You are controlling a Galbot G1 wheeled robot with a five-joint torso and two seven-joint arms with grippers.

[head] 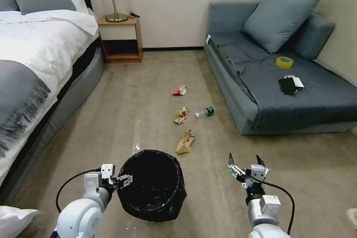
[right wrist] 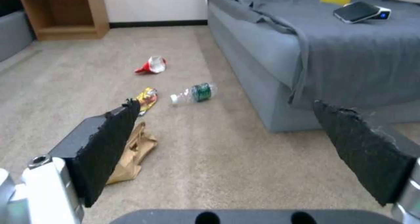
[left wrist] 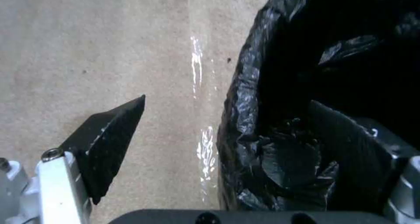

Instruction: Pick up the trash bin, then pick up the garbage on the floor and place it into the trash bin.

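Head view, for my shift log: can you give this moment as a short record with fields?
bin: round trash bin lined with black plastic bag, standing on carpet
left gripper: jaws open astride the bin's rim
right gripper: open, empty, above carpet
litter on floor: tan crumpled paper bag, gold-brown snack wrapper, clear green-labelled bottle, red-white wrapper

The room is seen from the head camera, high and angled down past both arms. The trash bin [left wrist: 280, 119] rim is viewed at very close range between the left pincer [left wrist: 227, 132] fingers. Low over the carpet, the litter ahead of the right pincer [right wrist: 227, 125] is framed, shared with the head view.
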